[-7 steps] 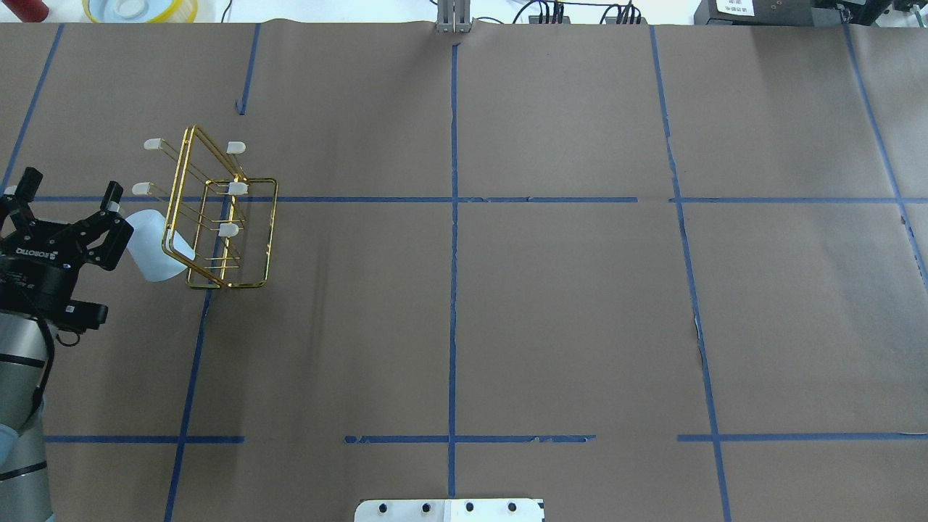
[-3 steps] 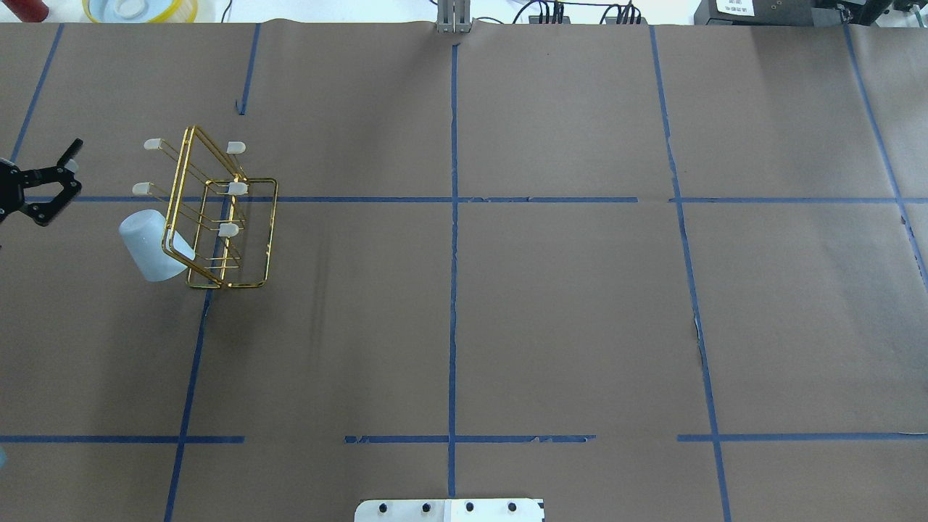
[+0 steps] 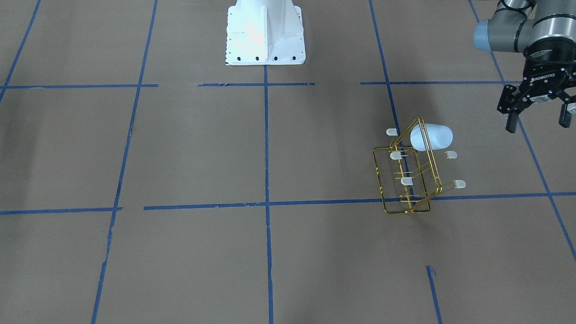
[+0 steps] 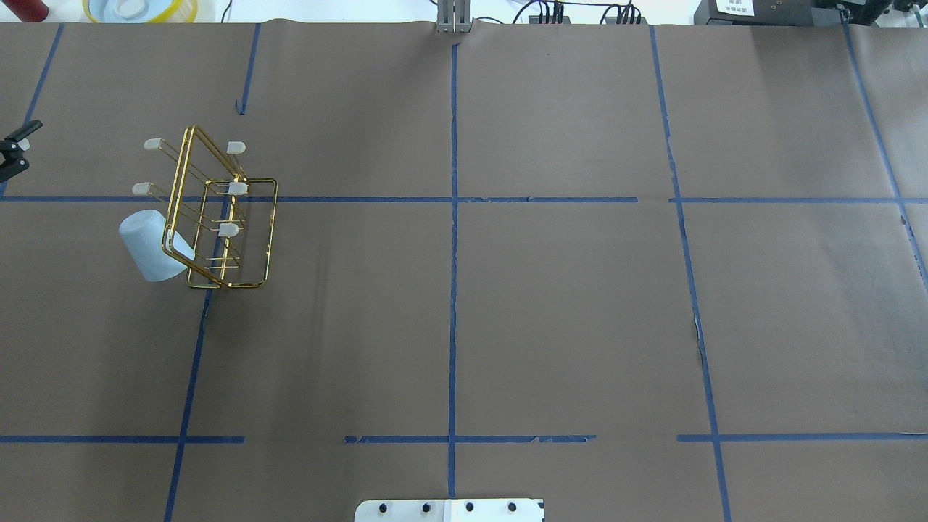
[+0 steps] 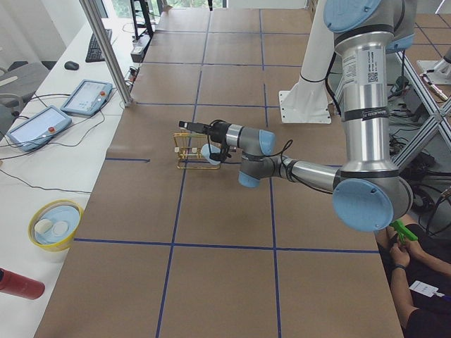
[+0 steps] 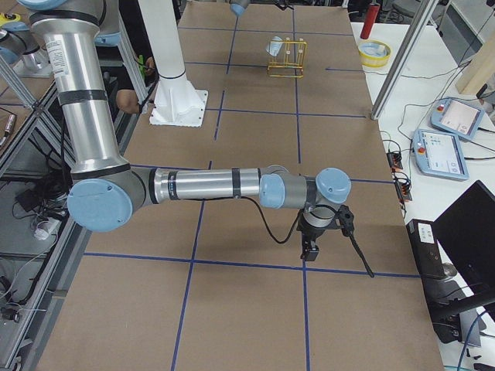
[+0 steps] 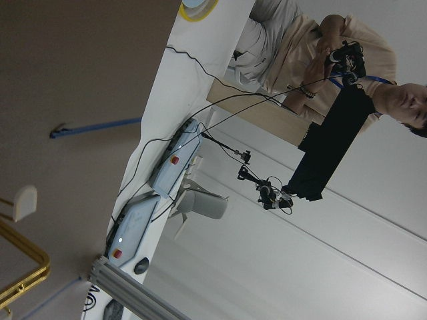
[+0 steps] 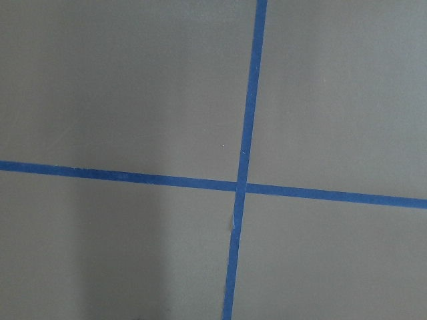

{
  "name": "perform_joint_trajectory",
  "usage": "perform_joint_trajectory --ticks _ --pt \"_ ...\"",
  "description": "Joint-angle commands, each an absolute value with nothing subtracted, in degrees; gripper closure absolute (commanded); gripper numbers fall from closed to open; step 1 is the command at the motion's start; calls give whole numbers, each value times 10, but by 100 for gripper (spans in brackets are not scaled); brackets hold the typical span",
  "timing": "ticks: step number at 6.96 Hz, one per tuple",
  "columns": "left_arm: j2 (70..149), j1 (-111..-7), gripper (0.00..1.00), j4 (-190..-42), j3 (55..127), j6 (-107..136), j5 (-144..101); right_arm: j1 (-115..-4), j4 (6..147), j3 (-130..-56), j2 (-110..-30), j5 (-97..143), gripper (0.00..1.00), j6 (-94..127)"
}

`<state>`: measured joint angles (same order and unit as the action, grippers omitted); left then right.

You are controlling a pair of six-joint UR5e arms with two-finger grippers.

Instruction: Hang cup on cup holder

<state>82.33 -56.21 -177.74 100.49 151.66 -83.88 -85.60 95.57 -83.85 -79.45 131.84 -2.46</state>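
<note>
Finding: the cup (image 4: 148, 246) sits tilted over a lower prong of the cup holder (image 4: 217, 217) on the left part of the table (image 4: 507, 326), mouth toward the frame, closed end pointing outward and up. The hanging appears done and the step in hand is judged to be clearing the arm. The left gripper (image 3: 537, 120) hangs well apart from the cup holder, fingers spread and holding nothing. The right gripper (image 6: 309, 236) shows only in the side view over bare table, so I cannot tell whether it is spread or pressed together. Recommendation: move off high and wide, since the cup holder is thin gold wire and a brush would likely shift it or tip the cup off. The cup is smooth pale plastic, tapered, without handle, held by the prong alone. The free prongs carry whitish rounded caps. The table cover is matt brown paper with blue tape lines
</note>
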Motion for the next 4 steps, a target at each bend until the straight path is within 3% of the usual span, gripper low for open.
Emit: perform_joint_trajectory --ticks 1,4 --pt "822 -640 0 -1684 1004 1351 -976 -856 955 -838 -795 1318 0 -25" --pt "790 -690 0 -1613 1000 1101 -1074 -855 955 -838 -795 1318 0 -25"
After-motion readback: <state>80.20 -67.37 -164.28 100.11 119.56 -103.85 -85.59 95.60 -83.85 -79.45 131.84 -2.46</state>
